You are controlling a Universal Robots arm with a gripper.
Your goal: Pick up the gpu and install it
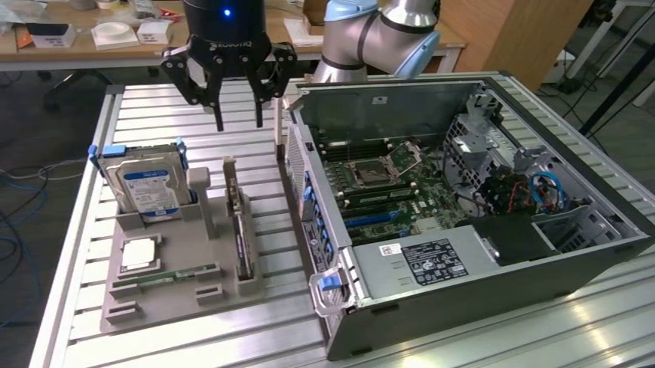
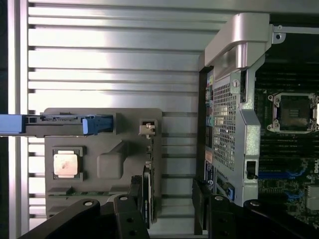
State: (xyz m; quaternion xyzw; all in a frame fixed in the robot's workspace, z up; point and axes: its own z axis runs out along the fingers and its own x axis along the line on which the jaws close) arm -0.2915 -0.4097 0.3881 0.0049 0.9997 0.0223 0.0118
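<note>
The gpu (image 1: pixel 239 222) stands on its long edge in a slot of the grey holder (image 1: pixel 184 295), its silver bracket end (image 1: pixel 230 170) pointing up at the far end. In the wrist view the gpu (image 2: pixel 148 172) is a thin dark strip with the bracket (image 2: pixel 147 128) at one end. My gripper (image 1: pixel 238 116) hangs open well above the table, over the gap between the card and the case, with nothing between its fingers. In the wrist view the gripper (image 2: pixel 169 206) straddles the table beside the card, and one finger (image 2: pixel 135 196) overlaps the card's end.
A hard drive (image 1: pixel 149 186) with a blue label stands in the holder at the exterior view's left, with a CPU (image 1: pixel 138 255) and a RAM stick (image 1: pixel 164 274) lying in front. The open computer case (image 1: pixel 471 276) with its motherboard (image 1: pixel 389 184) lies to the right.
</note>
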